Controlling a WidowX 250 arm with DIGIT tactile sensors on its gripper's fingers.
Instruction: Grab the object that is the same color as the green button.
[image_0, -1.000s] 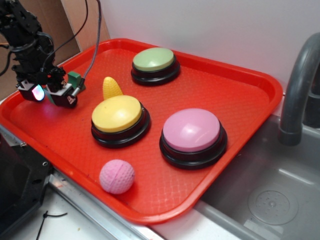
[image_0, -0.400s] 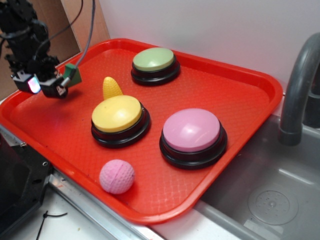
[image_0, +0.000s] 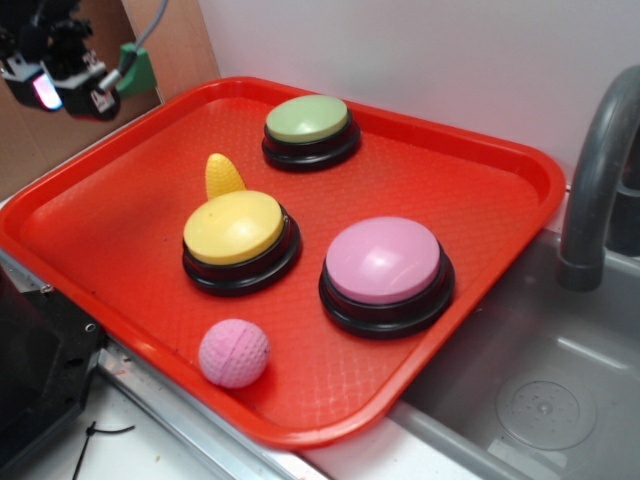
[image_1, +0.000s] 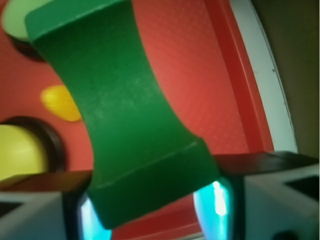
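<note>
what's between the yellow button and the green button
Only bare red tray; the corn toy sits left of that line. The exterior view shows it, yellow button to green button.

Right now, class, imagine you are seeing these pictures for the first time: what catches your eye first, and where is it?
The big bright red plastic tray fills the exterior view, carrying three dome buttons: pale green at the back, yellow in the middle, pink towards the sink. High at the upper left, the gripper holds a small dark green block above the tray.
</note>
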